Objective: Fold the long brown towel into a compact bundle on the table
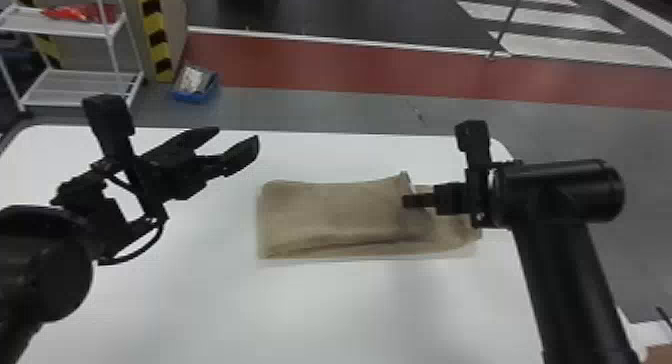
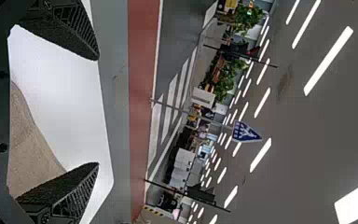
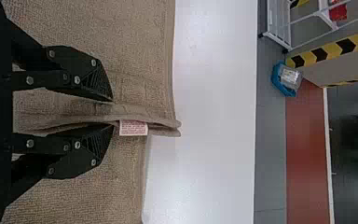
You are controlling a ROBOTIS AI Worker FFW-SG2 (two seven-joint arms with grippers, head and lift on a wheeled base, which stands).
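Red and grey bands of floor (image 1: 350, 65) run behind a smooth white table (image 1: 325, 308), with white crossing stripes farther off. On the tabletop lies the soft brown cloth towel (image 1: 330, 213), partly doubled over, its layers reaching toward the table's right side. At its right part, the black right gripper (image 1: 404, 201) has a raised fold between its two flat, part-open fingers; a small white label with red print (image 3: 133, 128) sticks out beside their tips. That gripper and its arm hide some of the towel's right end in the head view. Over the table to the towel's left hangs the black left gripper (image 1: 238, 135), empty, its fingers spread well apart, near the towel but not touching it. Beyond the table's far edge are a blue plastic box (image 1: 195, 85) on the floor, a white metal shelf (image 1: 75, 28) and a yellow-and-black striped pillar edge (image 1: 156, 33).
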